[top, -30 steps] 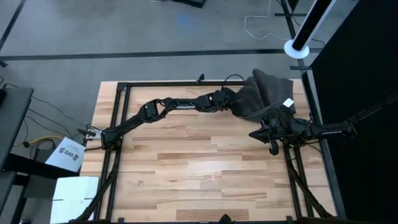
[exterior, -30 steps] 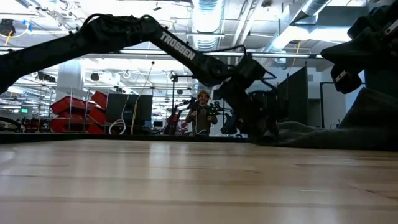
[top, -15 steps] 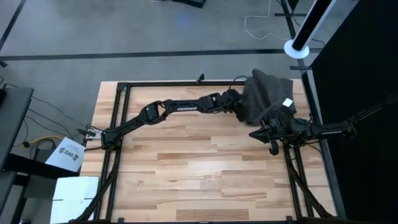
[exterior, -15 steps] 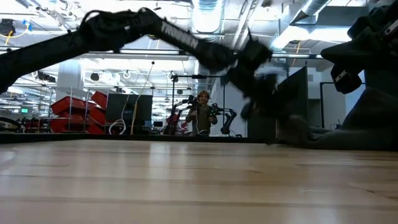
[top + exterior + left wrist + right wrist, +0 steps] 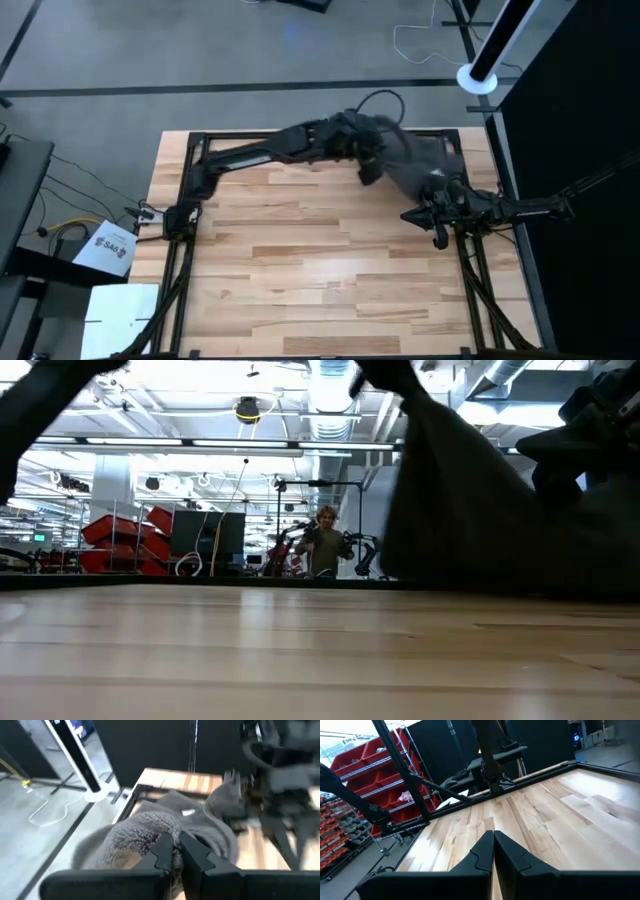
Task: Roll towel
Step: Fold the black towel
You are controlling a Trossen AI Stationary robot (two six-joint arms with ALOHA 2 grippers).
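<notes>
The dark grey towel (image 5: 420,160) lies at the table's far right, and its left part is raised off the wood. It fills the right of the low view (image 5: 470,490). Its white tag (image 5: 188,812) shows in the left wrist view. My left gripper (image 5: 370,160) is high above the table, shut on the towel's left end. My right gripper (image 5: 408,215) is shut and empty, well above bare wood just near of the towel, and its arm lies over the towel's near right part. My left gripper pinches a bunched fold of the towel's left end (image 5: 157,837) between its two fingers; how many layers I cannot tell. The fingers slant down from the table's left. The held end is lifted clear, and the cloth slopes down from it to the part on the table.
A black metal frame (image 5: 200,140) runs along the table's edges. Bare wood (image 5: 320,270) stretches across the table's middle and near side. A person (image 5: 325,540) stands far behind the table in the low view.
My left gripper has closed on the towel's left end and risen, moving a little toward the table's far edge. That end is lifted clear and drawn upward, while the towel's right part has stayed on the table.
</notes>
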